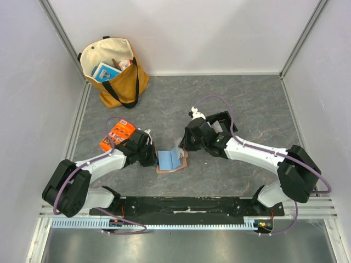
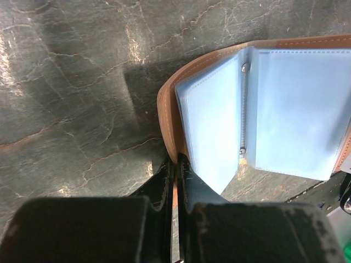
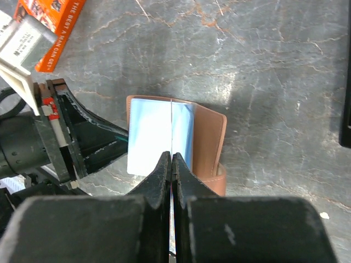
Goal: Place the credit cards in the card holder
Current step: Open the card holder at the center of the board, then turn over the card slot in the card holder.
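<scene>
One credit card (image 3: pixel 171 137), seen edge-on as a thin pale line, is pinched in the pressed-together right gripper (image 3: pixel 171 160), directly over the open card holder (image 1: pixel 171 160). The left gripper (image 2: pixel 175 164) is closed too and clamps the brown cover at the holder's edge. The blue sleeves look empty, so probably no card is inside yet and the insertion is not done. Far behind the holder, a tote bag (image 1: pixel 129 87) contains a blue item. Beside the holder, a black tray (image 1: pixel 222 119) is mostly hidden under the right arm, so its content cannot be told.
</scene>
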Controlling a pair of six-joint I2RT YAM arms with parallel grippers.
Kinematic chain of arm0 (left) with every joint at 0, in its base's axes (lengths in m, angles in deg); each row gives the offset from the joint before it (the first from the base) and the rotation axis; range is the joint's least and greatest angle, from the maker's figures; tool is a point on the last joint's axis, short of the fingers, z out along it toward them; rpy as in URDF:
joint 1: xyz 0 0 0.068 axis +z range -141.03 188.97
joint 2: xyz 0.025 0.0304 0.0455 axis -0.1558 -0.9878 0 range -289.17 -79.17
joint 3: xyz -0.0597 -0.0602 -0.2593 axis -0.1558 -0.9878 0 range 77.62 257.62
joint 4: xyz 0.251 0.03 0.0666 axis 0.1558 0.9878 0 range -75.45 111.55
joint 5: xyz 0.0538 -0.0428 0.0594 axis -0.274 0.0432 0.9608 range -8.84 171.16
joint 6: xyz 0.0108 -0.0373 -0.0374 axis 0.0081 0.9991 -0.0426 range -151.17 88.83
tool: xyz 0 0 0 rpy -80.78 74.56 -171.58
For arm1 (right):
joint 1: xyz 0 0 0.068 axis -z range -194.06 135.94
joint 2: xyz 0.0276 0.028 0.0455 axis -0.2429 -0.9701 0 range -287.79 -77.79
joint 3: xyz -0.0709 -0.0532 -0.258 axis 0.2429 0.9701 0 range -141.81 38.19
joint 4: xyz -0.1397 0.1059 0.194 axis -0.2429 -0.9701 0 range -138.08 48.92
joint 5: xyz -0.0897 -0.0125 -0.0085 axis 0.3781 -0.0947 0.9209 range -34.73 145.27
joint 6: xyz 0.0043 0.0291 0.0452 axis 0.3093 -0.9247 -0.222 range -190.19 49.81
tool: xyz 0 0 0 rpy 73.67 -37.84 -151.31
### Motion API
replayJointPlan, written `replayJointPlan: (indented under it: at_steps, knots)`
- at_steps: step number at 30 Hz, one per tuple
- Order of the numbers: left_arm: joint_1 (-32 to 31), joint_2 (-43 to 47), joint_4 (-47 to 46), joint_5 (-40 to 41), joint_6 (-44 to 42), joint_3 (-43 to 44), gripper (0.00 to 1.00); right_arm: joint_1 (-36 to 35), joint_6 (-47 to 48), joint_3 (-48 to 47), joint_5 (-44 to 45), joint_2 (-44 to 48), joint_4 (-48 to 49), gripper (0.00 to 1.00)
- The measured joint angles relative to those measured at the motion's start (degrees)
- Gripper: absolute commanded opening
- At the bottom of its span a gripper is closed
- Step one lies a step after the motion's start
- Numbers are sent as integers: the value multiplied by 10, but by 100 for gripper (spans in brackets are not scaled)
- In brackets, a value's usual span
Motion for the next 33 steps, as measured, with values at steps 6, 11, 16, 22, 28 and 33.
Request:
replayJointPlan:
  at_steps: [6, 11, 16, 22, 28, 33]
  knots:
    - [0, 0, -1, 0, -3, 0, 2, 1, 1, 16, 12, 4, -18, 0]
    - [-1, 0, -2, 0, -6, 0, 2, 2, 0, 25, 12, 4, -24, 0]
    - [-1, -2, -4, 0, -7, 0, 2, 6, 0, 25, 16, 21, -27, 0]
    - [-1, -2, -4, 0, -10, 0, 2, 14, -1, 26, 17, 34, -28, 0]
    - [-1, -2, -5, 0, -11, 0, 2, 15, -1, 30, 17, 25, -30, 0]
    - [-1, -4, -7, 0, -11, 0, 2, 15, -1, 36, 16, 7, -30, 0]
